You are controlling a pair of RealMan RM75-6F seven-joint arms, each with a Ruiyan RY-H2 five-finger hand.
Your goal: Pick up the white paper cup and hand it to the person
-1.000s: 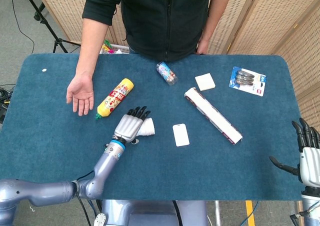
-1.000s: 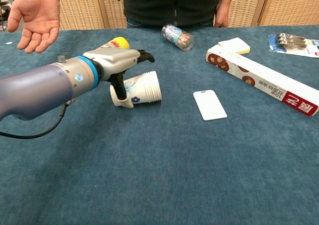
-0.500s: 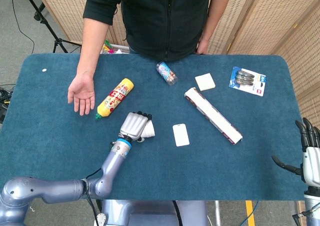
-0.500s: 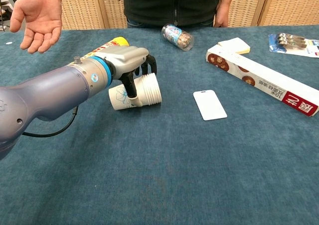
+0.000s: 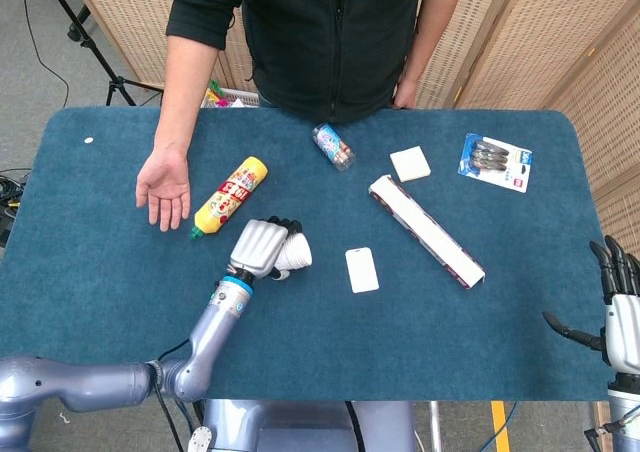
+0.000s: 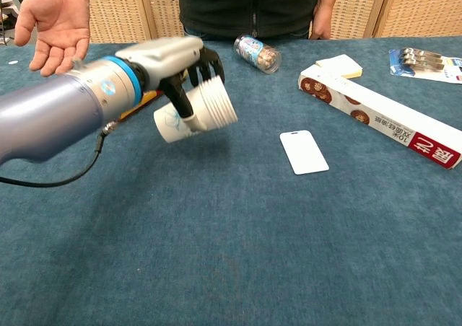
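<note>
The left robot hand (image 6: 177, 63) is clamped on the white paper cup (image 6: 198, 109), which lies on its side in the grip, raised off the tabletop (image 6: 238, 247). Picking up looks done; the handover remains. The person's open palm (image 5: 163, 185) waits at about ten o'clock from the cup. The right robot hand (image 5: 615, 312) hangs idle, fingers apart.

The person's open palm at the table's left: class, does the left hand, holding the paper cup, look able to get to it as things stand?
Probably yes. The left hand grips the white paper cup clear of the table, and the person's palm waits open to its left. Only the lying yellow bottle sits between them, low enough to pass over.
</note>
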